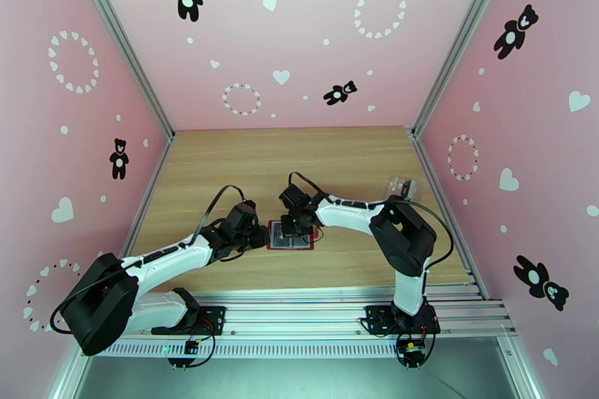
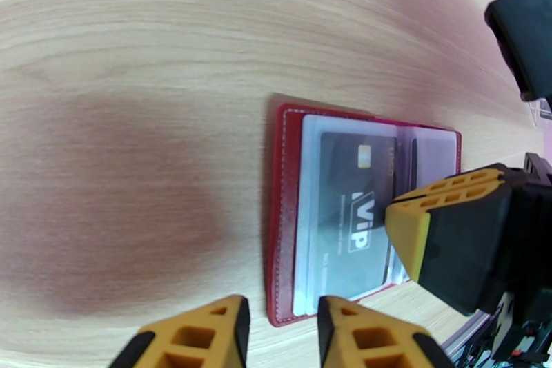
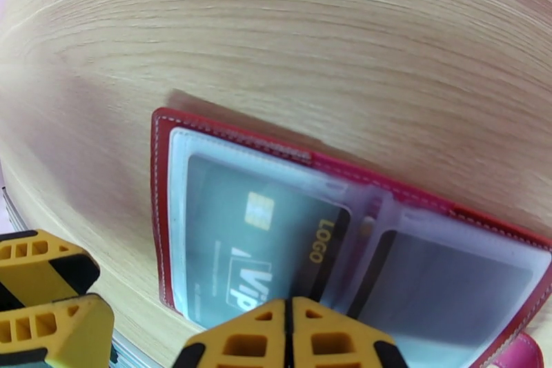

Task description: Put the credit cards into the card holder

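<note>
The card holder [image 1: 292,242] lies open and flat on the table [image 1: 299,161], near the front edge and between the two arms, with its fold running from near to far. A dark card [image 3: 241,252] marked VIP sits in the clear pocket of the half on the robot's left, its long side parallel to the fold. The strip of it nearest the fold looks darker than the rest, as if that edge were not yet under the plastic. A second dark shape shows behind the plastic of the other half and is probably another card. The right claw [image 3: 286,335] is pressed tight shut with nothing between its tips. It hangs directly over the holder, its point at the card's edge by the fold, though I cannot tell whether it touches. The left claw [image 2: 279,335] stands at the holder's outer left edge with a narrow gap between its tips. In the right wrist view a stretch of bare wood lies between it and the red border [image 3: 160,224], so it appears to hold nothing. The right arm is the nearer one to the card. Judging from this, the card needs pushing away from the fold, leftward toward the left claw and across its short side, which could slide the holder unless the left claw braces it.
</note>
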Action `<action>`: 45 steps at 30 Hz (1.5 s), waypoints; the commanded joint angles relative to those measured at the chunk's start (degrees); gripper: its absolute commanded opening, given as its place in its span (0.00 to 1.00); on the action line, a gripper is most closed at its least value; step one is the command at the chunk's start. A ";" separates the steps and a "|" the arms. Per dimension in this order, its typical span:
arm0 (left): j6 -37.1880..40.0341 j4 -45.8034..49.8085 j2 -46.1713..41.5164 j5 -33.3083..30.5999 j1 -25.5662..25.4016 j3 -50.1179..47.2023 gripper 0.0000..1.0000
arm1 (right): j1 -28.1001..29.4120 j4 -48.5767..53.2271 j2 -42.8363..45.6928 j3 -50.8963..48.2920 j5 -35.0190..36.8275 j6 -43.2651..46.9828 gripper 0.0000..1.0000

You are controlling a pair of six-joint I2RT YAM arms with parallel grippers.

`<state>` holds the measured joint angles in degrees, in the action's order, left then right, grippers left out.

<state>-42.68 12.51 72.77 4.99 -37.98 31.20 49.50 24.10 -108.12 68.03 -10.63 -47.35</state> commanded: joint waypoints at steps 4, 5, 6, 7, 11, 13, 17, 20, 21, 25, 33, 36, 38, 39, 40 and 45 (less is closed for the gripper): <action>-0.29 -0.80 0.26 1.07 0.38 0.11 0.33 | 0.28 3.41 1.54 0.10 2.72 0.42 0.10; -0.30 -0.82 0.29 1.00 0.38 0.09 0.33 | 0.32 3.52 1.29 0.16 2.72 0.42 0.10; -0.26 -0.82 0.24 1.05 0.39 0.09 0.33 | 0.34 3.54 0.93 0.24 2.57 0.50 0.10; -0.23 -0.82 0.21 1.05 0.41 0.00 0.33 | 0.32 3.50 0.61 0.29 2.30 0.51 0.10; -0.37 -0.96 0.24 1.07 0.42 0.00 0.33 | 0.42 3.43 -0.81 0.55 1.85 0.67 0.10; -0.39 -1.00 0.29 1.15 0.38 0.01 0.33 | 0.41 3.66 -1.84 0.82 1.68 0.81 0.10; -0.41 -1.89 0.66 1.97 0.39 0.11 0.33 | 0.39 3.90 -4.44 1.13 1.11 1.12 0.09; -0.63 -2.54 1.13 2.60 0.38 0.16 0.33 | 0.42 3.59 -5.35 0.89 0.70 1.03 0.09; -0.63 -2.72 1.32 2.77 0.41 0.17 0.33 | 0.38 3.44 -5.52 0.86 0.70 1.03 0.09; -0.76 -3.69 2.09 3.79 0.36 0.52 0.33 | 0.43 3.41 -5.61 0.89 0.79 1.12 0.08; -1.14 -6.42 4.64 5.86 0.30 1.32 0.33 | 0.43 3.38 -5.37 0.60 0.88 1.16 0.08; -1.22 -7.09 5.66 6.29 0.35 1.47 0.33 | 0.39 3.28 -5.18 0.52 0.83 1.12 0.08; -1.33 -7.69 6.22 6.71 0.25 1.51 0.33 | 0.40 3.25 -5.18 0.47 0.81 1.12 0.08; -1.43 -7.89 6.31 6.92 0.19 1.54 0.33 | 0.43 3.23 -5.26 0.49 0.79 1.12 0.08; -1.44 -8.06 6.46 7.06 0.19 1.50 0.33 | 0.42 3.16 -5.29 0.52 0.70 1.12 0.08; -1.62 -8.72 7.30 7.45 0.00 1.67 0.33 | 0.45 3.15 -5.35 0.45 0.67 1.12 0.08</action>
<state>-43.77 5.06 79.15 11.05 -37.98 31.44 49.50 25.71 -110.30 69.23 -10.28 -46.50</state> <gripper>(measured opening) 0.332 0.080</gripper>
